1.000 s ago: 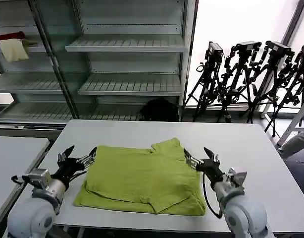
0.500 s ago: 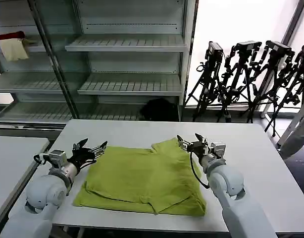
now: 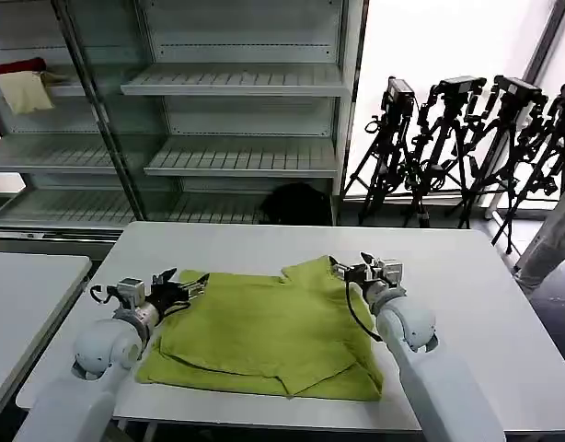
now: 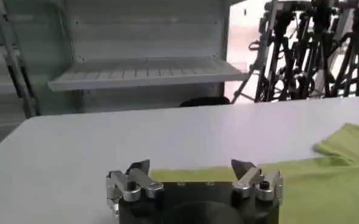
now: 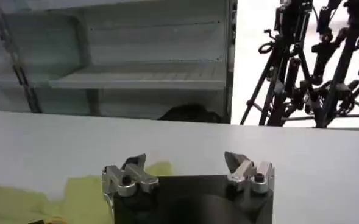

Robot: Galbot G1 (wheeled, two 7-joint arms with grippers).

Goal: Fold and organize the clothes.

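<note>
The lime-green T-shirt (image 3: 269, 331) lies flat on the white surface (image 3: 466, 304), partly folded, toward the near edge and about in the middle between the left and right edges. One sleeve sticks out at its far side, toward the far edge of the surface. No print is visible on the side that faces up.

The left claw (image 3: 192, 283) is at the far left corner of the T-shirt, low over the surface. Its two fingers are spread wide apart and hold nothing. In the left wrist view the left claw (image 4: 191, 170) has its fingertips (image 4: 139, 167) just above the far hem of the green cloth, and bare surface lies beyond them.

The right claw (image 3: 349, 269) is at the far right part of the T-shirt, just beside the sleeve. Its fingers are also wide apart and nothing is between them. In the right wrist view the right claw (image 5: 185, 163) stands over the edge of the cloth, with one finger over the green fabric and the other over the white surface.

Behind the surface stand metal shelves (image 3: 232, 83), and black tripods (image 3: 466, 147) are near the window.
</note>
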